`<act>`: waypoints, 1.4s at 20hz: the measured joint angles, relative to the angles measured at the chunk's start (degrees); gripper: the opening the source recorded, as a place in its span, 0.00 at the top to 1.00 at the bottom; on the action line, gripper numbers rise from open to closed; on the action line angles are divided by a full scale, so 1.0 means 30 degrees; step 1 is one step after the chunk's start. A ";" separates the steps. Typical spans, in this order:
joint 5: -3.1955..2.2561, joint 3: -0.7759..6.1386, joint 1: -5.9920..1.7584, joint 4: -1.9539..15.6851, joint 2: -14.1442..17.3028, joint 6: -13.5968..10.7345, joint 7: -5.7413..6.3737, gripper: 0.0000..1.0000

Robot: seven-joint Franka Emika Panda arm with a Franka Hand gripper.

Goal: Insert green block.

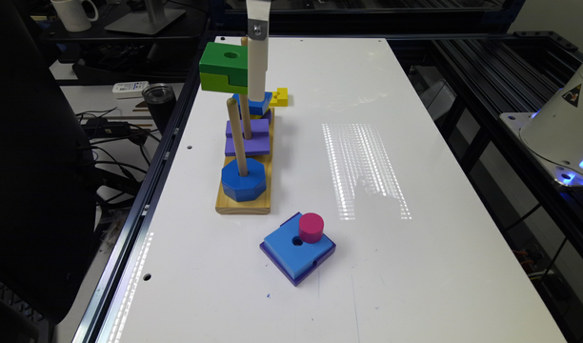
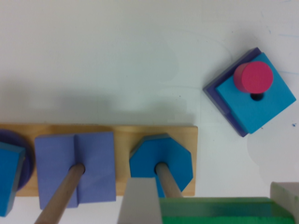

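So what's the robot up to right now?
Gripper shut on square green block, held above the wooden peg board. Not on a peg yet. Nothing blocking.

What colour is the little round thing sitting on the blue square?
Pink cylinder, clearest in the wrist view.

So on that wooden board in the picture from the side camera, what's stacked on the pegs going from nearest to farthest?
Blue octagon → purple square pieces → blue block on the far peg, with the green block held above the board's near end. Beyond the board's far end lies a small yellow block.
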 joint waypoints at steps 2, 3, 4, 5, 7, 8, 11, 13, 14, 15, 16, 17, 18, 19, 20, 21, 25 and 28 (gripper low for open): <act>0.0000 0.0000 -0.0001 0.0001 0.0001 0.0007 -0.0001 1.00; 0.0000 0.0000 -0.0001 0.0002 0.0001 0.0007 -0.0001 1.00; 0.0000 0.0000 -0.0001 0.0002 0.0002 0.0008 -0.0002 1.00; 0.0000 0.0000 -0.0001 0.0002 0.0002 0.0009 -0.0002 1.00; 0.0000 0.0001 -0.0001 -0.0004 0.0056 0.0022 -0.0003 1.00; 0.0000 0.0000 -0.0002 -0.0003 0.0158 0.0087 -0.0005 1.00; 0.0000 0.0000 -0.0003 -0.0003 0.0365 0.0303 -0.0013 1.00; 0.0000 0.0000 -0.0004 -0.0003 0.0380 0.0329 -0.0014 1.00; 0.0000 0.0000 -0.0004 -0.0003 0.0381 0.0330 -0.0014 1.00; 0.0000 0.0000 -0.0004 -0.0003 0.0380 0.0331 -0.0015 1.00; 0.0000 0.0000 -0.0004 -0.0003 0.0384 0.0332 -0.0015 1.00; 0.0000 0.0000 -0.0006 -0.0010 0.0420 0.0339 -0.0016 1.00; -0.0001 -0.0001 -0.0009 -0.0010 0.0496 0.0384 -0.0021 1.00; -0.0004 -0.0003 -0.0012 -0.0009 0.0593 0.0458 -0.0025 1.00; -0.0005 -0.0004 -0.0015 -0.0009 0.0653 0.0512 -0.0030 1.00; -0.0006 -0.0005 -0.0017 -0.0009 0.0695 0.0550 -0.0034 1.00; -0.0006 -0.0005 -0.0020 -0.0008 0.0717 0.0574 -0.0036 1.00; -0.0006 -0.0005 -0.0021 -0.0008 0.0716 0.0575 -0.0037 1.00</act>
